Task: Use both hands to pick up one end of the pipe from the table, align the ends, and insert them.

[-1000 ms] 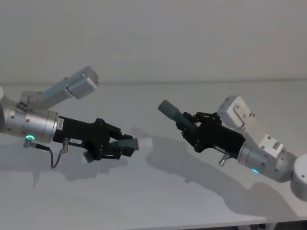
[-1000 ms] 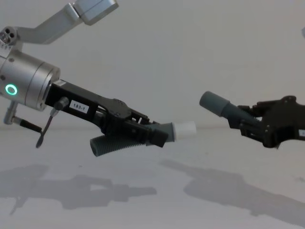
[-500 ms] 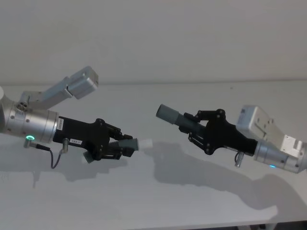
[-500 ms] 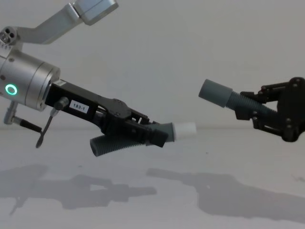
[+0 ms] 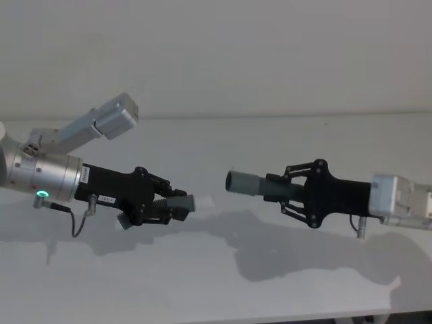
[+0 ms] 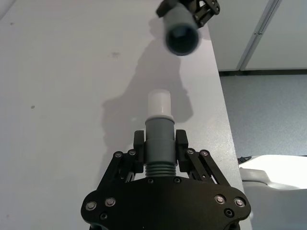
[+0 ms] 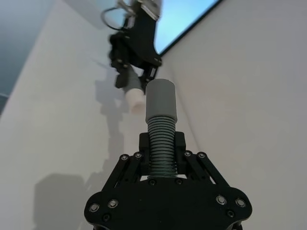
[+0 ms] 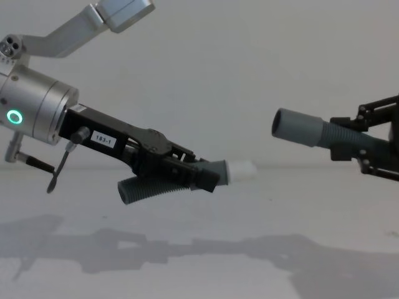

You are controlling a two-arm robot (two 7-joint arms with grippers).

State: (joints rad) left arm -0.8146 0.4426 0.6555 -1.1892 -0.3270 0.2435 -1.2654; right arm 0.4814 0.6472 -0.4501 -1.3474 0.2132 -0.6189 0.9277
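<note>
On your left, the silver wrist (image 8: 37, 112) with its green ring light (image 8: 14, 116) (the label (image 8: 103, 140) reads "183-1") reaches in over the left half of the worktop (image 5: 202, 277). Your left gripper (image 5: 174, 206) is clamped around the bent hose piece (image 8: 153, 187). Its fingers pinch the smooth collar just behind the white spigot tip (image 5: 202, 201). The ribbed leg hangs back and down beneath the gripper, and the whole piece is in the air, clear of the worktop. The tip points toward the right edge and is tilted slightly upward in the chest view.

Open air separates the two pieces: the tip and the cuff (image 8: 298, 128) face each other but do not touch. In the chest view the cuff sits higher than the tip (from the left wrist view you look past the tip into the cuff's dark open mouth, a little off the tip's line).

On your right, the straight hose piece (image 5: 246, 183) is also held off the worktop, over its right half. It lies nearly level, with its cuff toward the left edge. Your right gripper (image 5: 278, 191) is holding it, fingers closed on the ribbed section, and the cuff sticks out free in front. The arms' shadows (image 5: 283, 250) lie on the worktop toward the front edge.
</note>
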